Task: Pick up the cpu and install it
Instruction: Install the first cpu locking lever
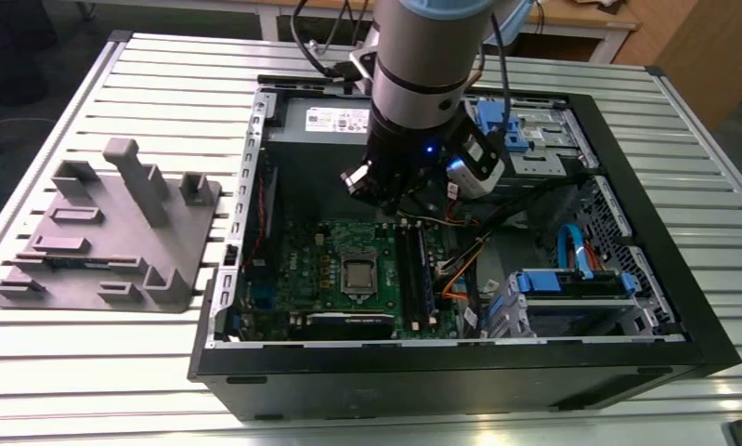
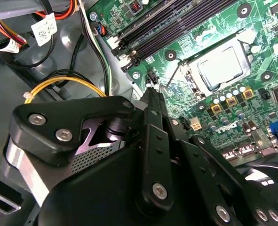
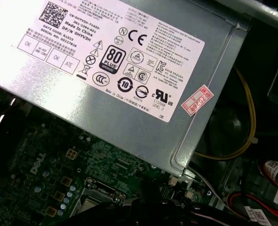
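Closest in, the black linkage of the gripper (image 2: 154,94) narrows to a single tip, its two sides pressed together on nothing, poised over the motherboard (image 2: 233,117) by the end of the memory slots (image 2: 176,23). The cpu (image 2: 222,67) lies flat in its socket, near that tip but apart from it, with a metal frame (image 2: 191,75) round its edges; seated, by the look. The computer case (image 1: 470,376) lies on its side, open, likely so the arm can reach the board from above.

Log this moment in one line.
gripper: fingers shut, empty | place: above board, inside case | cpu: lying in socket, apart from gripper
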Controlling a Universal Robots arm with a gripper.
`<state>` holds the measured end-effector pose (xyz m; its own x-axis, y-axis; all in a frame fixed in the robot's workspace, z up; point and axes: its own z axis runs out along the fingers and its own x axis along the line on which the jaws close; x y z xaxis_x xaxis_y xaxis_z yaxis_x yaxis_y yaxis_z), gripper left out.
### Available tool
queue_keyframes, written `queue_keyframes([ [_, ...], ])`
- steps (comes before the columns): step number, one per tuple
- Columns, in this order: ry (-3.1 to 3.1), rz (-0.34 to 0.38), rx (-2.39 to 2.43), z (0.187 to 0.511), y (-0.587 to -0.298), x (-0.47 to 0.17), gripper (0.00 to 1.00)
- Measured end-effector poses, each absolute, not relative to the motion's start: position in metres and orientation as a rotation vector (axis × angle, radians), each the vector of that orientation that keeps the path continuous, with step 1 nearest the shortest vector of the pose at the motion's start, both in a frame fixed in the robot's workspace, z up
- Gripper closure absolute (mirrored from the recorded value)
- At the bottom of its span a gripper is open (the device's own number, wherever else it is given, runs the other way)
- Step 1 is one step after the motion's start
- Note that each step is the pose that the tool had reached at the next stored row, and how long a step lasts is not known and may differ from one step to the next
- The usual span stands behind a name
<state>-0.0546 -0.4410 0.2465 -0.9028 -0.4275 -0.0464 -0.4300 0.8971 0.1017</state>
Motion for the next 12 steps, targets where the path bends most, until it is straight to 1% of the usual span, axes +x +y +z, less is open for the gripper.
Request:
queue_keyframes([
  [12,3.032,0.171,-0.686,0.2429,-0.4397,-0.0547,0.90],
])
